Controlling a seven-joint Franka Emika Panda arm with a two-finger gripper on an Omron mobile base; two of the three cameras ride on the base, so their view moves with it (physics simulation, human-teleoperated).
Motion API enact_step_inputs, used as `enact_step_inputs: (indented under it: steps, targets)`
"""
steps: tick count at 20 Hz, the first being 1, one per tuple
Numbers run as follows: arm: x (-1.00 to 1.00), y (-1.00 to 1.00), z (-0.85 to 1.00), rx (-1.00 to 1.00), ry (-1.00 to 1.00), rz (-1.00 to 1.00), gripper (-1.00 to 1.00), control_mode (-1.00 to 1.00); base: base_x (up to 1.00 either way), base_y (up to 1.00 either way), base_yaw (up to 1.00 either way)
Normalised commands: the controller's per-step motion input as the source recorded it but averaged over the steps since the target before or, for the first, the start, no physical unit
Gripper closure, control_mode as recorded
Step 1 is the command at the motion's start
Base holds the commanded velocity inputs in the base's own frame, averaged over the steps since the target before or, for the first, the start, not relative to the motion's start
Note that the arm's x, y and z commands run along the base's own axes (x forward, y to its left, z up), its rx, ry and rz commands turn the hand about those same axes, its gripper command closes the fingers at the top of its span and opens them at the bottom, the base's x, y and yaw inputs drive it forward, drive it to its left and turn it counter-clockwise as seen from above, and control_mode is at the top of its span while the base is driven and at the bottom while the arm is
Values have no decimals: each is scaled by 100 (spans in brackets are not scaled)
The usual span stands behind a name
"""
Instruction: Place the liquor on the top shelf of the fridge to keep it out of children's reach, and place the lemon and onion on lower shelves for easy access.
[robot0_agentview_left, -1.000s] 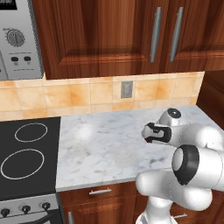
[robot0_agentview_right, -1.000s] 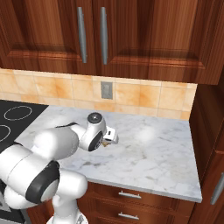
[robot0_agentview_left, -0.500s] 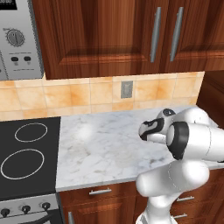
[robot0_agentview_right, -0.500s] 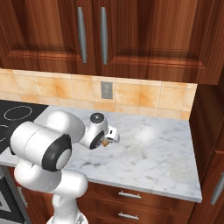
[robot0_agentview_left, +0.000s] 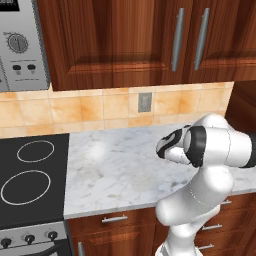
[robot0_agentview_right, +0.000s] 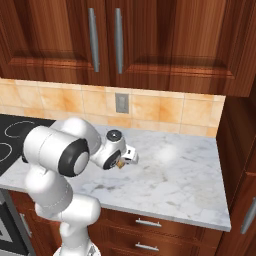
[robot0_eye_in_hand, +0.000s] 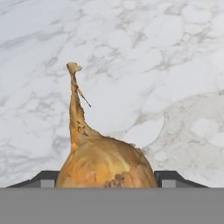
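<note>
Onion (robot0_eye_in_hand: 106, 164): tan-brown bulb, thin stem tip pointing away from the hand, set between the two dark fingertips (robot0_eye_in_hand: 173, 177) over the marble counter (robot0_eye_in_hand: 166, 61). Gripper (robot0_agentview_right: 125, 161): fingers flanking the bulb on both sides; firm clamp or slight gap, cannot tell. Arm: bent low over the counter, below the wood cabinets (robot0_agentview_right: 150, 40), right of the cooktop (robot0_agentview_left: 30, 175).
</note>
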Motion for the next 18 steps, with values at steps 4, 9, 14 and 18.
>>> enact_step_inputs:
  steps: [4, 9, 14, 18]
  targets:
    - [0, -2, -42, -1, 17, 0, 100, -100, 0, 0, 0]
    - [-7, 0, -42, -2, 14, 0, 100, -100, 0, 0, 0]
    - [-86, -9, -3, 0, -15, 12, 100, -100, 0, 0, 0]
    - [-100, 0, 58, 0, -24, 16, 100, -100, 0, 0, 0]
